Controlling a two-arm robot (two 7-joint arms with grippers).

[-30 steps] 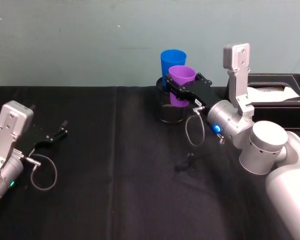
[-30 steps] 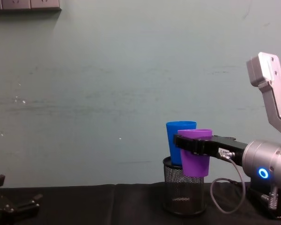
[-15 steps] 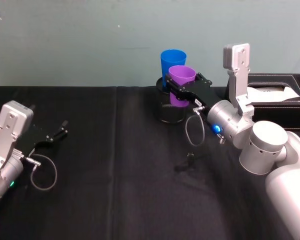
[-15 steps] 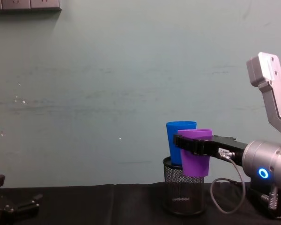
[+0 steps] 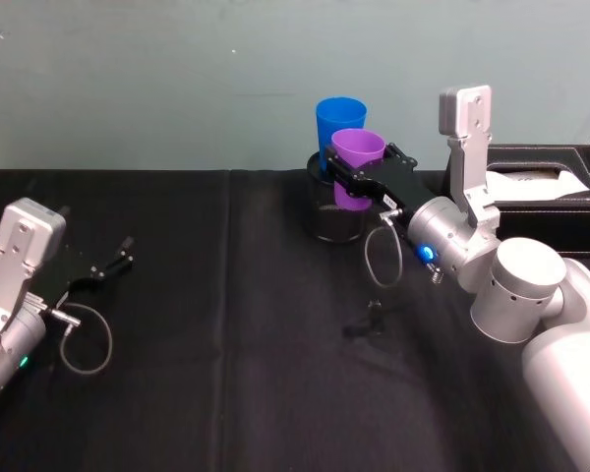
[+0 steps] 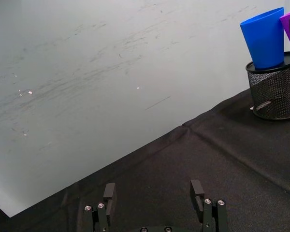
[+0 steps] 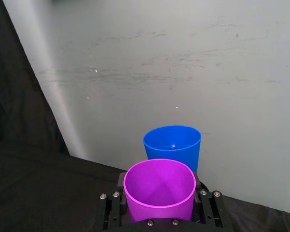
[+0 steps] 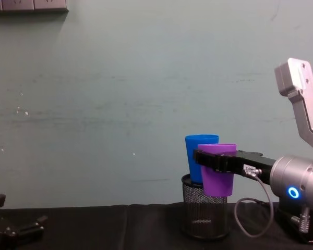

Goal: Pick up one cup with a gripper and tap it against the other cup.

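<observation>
cup before other cup, on upturned holder

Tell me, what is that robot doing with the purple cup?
The right gripper has its jaws shut on the purple cup and holds it up in the air, right beside the blue cup. The blue cup sits on an upturned black mesh pen holder at the back of the black table. Whether the two cups touch can't be told. The left gripper rests open, low on the table.

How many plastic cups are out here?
2: a purple plastic tumbler gripped by the right gripper, and a bright blue plastic tumbler standing on the upturned black wire-mesh holder behind it.
</observation>
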